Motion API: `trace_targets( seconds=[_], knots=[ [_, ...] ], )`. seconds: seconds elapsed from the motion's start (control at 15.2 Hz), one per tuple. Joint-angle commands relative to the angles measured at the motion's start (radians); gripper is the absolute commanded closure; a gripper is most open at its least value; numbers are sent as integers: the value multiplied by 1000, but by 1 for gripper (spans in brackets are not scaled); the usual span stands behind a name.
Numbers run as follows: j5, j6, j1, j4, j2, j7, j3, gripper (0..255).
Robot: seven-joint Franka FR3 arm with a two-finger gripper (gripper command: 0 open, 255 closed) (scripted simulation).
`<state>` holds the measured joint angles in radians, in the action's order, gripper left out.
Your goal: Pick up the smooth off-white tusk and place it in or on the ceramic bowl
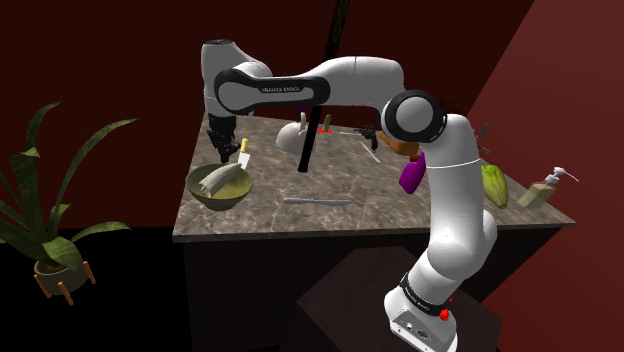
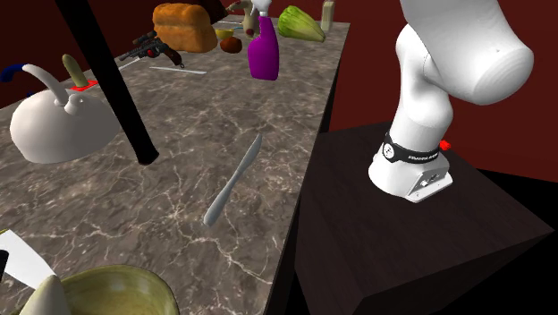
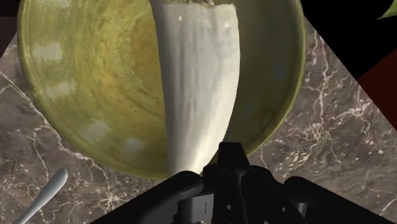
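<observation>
Black gripper hangs right over the rim of the yellow-green bowl, and its housing covers the narrow end of the off-white tusk, so I cannot tell whether the jaws are spread or clamped on it. The tusk lies lengthwise across the inside of the bowl, wide end at the opposite rim; the bowl stands on the marbled surface near a corner. Risk: if the jaws grip or brush that tip, any lift would likely lever the smooth tusk out over the rim, or tip the bowl toward the edge.
</observation>
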<state>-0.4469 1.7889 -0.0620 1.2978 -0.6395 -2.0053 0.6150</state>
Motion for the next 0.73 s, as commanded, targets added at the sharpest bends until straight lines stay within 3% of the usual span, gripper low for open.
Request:
trace_targets(
  seconds=[0.0,0.07,0.33,0.66],
  knots=[
    [0,0,0,0,0,0,0,255],
    [0,0,0,0,0,0,0,0],
    [-189,-135,202,-53,-32,-47,-50,0],
    [-205,-94,195,-5,-35,-60,-57,0]
  ],
)
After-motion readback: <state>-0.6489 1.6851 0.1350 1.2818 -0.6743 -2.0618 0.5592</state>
